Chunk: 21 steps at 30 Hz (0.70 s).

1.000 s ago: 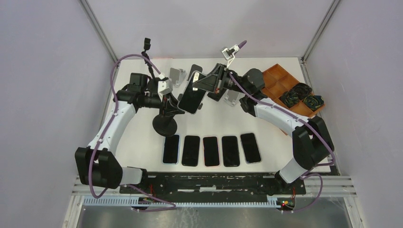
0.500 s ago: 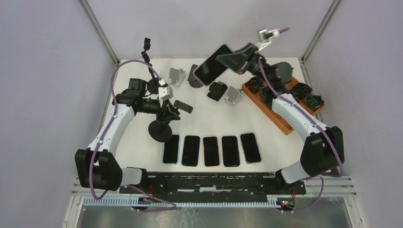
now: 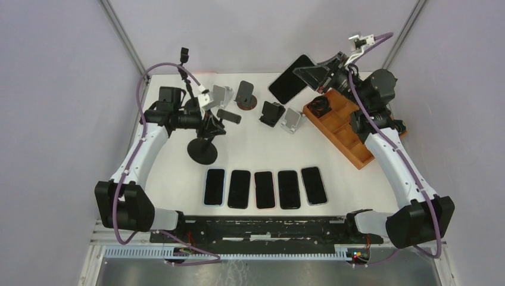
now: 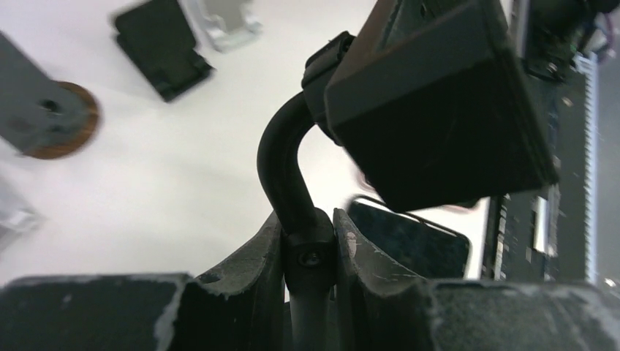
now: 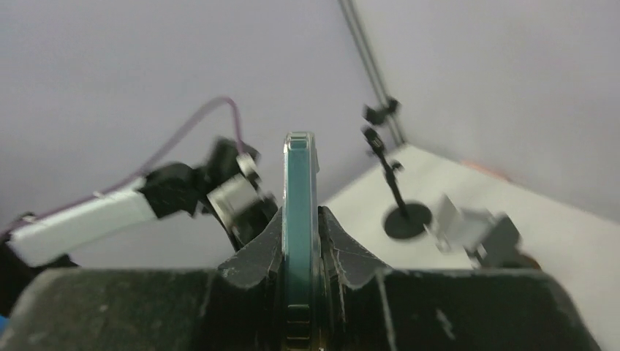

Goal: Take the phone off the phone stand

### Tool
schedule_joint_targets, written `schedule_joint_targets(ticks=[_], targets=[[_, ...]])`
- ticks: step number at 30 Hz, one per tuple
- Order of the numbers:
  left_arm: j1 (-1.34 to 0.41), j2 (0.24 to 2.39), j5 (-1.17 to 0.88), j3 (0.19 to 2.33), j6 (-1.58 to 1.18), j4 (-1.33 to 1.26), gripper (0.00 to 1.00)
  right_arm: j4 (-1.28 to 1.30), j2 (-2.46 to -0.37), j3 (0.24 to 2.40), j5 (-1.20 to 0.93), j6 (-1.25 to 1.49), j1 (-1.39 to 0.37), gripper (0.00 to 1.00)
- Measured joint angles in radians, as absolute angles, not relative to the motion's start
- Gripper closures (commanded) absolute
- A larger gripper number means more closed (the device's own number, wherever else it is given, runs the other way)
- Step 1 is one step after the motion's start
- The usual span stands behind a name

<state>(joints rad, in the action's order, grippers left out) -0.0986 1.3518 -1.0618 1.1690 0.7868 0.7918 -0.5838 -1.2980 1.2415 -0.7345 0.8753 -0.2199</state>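
The phone [image 3: 290, 79] is off the phone stand [image 3: 203, 150], clamped in the right gripper [image 3: 314, 74] at far right. The left gripper [image 3: 212, 127] pinches the stand's neck. Next, probably, the phone goes down onto the worktop [image 3: 268, 149].

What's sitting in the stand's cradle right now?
Nothing. The cradle of the stand is bare seen from above. The phone is up in the right hand. The left hand grips the stand's neck and covers its lower part.

Beyond the phone [image 5: 300, 205], the right wrist view is blurred
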Motion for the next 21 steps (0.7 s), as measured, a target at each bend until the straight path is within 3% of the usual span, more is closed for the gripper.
schedule_joint_targets(ticks=[12, 21], targets=[[-0.18, 1.605, -0.866, 1.422, 0.379, 0.343, 0.98, 0.432, -1.143, 0.956, -0.438, 0.317, -0.187, 1.0], [-0.183, 1.822, -0.884, 1.462, 0.075, -0.083, 0.98, 0.743, -1.159, 0.976, -0.196, 0.157, -0.187, 1.0]])
